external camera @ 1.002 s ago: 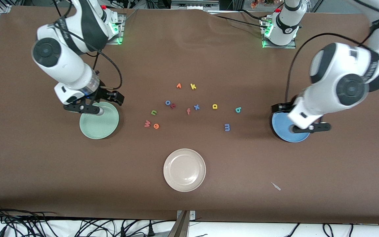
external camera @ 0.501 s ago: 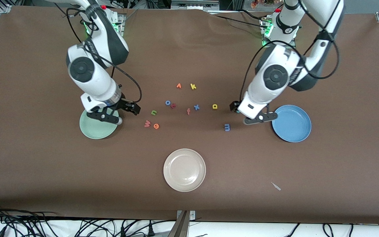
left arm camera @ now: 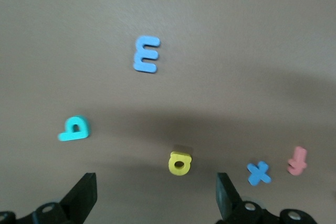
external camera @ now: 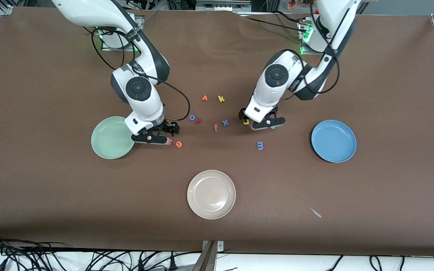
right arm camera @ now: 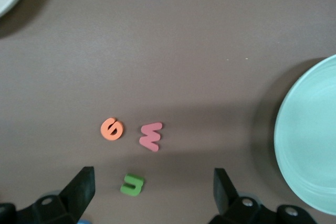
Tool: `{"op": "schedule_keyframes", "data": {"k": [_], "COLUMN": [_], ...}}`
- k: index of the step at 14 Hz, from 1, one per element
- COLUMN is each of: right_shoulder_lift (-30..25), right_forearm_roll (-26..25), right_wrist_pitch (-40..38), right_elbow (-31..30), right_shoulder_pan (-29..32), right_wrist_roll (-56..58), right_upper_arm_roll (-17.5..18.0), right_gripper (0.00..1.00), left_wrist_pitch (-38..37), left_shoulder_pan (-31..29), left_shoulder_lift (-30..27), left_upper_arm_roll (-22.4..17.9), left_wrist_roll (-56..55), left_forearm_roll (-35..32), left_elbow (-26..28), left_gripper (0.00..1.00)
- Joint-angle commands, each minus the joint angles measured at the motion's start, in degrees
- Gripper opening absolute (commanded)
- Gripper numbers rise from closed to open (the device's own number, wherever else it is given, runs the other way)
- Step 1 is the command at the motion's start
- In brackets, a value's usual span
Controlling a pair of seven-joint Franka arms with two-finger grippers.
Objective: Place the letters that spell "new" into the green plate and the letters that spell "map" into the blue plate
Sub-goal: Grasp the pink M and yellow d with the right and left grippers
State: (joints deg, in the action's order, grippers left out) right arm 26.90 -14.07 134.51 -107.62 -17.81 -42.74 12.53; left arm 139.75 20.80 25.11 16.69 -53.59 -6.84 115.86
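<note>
We note both arms have swung inward from the plates. The right gripper (external camera: 159, 136), fingers spread and empty, hangs over "w" (right arm camera: 150, 136), "n" (right arm camera: 132, 184) and "e" (external camera: 179, 144), beside the green plate (external camera: 107, 145). The left gripper (external camera: 261, 121), likewise released, hangs over "a" (left arm camera: 179, 163), near "p" (left arm camera: 73, 129) and "m" (external camera: 260, 145); the blue plate (external camera: 333, 141) lies well apart.

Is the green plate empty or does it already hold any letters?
Empty. The green plate shows a bare mint surface in the front view, while the "n", "e" and "w" lie on the table beside it.
</note>
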Motion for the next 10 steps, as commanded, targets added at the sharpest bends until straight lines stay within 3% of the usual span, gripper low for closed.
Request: {"op": "schedule_keyframes", "data": {"k": [1,6,10], "right_shoulder_lift": [2.18,4.73,7.64], "right_forearm_roll": [-1.57,-1.66,-2.97], "right_wrist_pitch": [3.28,6.45,10.68], "right_elbow": [0.22,0.39,0.39], "right_shoulder_pan": [0.06,0.32,0.32], "right_wrist_roll": [-1.2,-1.2,-1.2], "right_upper_arm_roll": [-0.22,-0.4,-1.36], "right_gripper": [1.0,0.99,0.99], "left_wrist_pitch": [0.79,1.48,2.19], "left_shoulder_pan": [1.35,1.44,1.62], "left_shoulder_lift": [5.81,9.6,10.66], "left_upper_arm_roll": [-0.25,-0.16,-0.16], "left_wrist_roll": [-4.15,-3.37,-3.28], "left_forearm_roll": [-6.5,-6.87,-6.87], "left_elbow": [-3.79,-6.61,-6.62], "left_gripper": [1.0,1.0,0.89]}}
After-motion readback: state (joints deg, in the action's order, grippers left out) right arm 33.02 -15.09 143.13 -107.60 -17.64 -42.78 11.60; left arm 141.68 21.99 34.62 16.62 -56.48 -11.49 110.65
